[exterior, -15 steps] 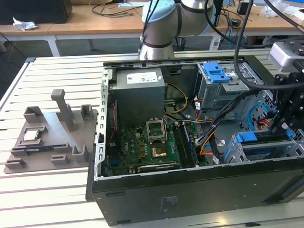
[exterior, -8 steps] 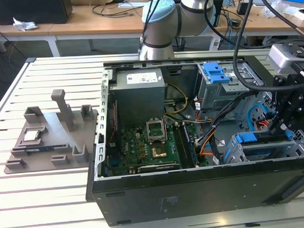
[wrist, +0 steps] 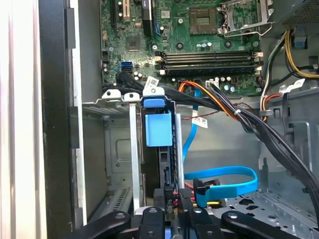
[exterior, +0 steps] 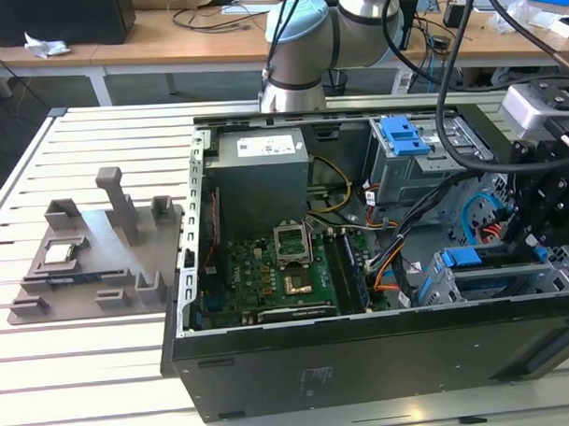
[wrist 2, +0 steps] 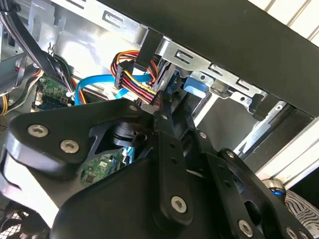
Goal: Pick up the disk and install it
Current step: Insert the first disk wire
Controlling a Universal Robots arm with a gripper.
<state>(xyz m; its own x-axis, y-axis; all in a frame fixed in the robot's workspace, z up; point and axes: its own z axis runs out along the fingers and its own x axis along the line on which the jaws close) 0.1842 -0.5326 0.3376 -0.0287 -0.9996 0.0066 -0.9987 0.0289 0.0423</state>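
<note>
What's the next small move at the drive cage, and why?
Probably a short push further along the slot: in the first wrist view the disk stands edge-on in the drive cage with the gripper at its near end, so it may not be seated.

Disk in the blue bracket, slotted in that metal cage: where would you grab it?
Probably the disk's exposed narrow end, across its thickness, from the cage's open side: it stands on edge, with cage walls covering its broad faces.

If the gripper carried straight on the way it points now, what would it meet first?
Most likely the disk, standing on edge in the drive cage directly ahead of the gripper in the first wrist view. Depth is unclear, so it may already be touching it.
</note>
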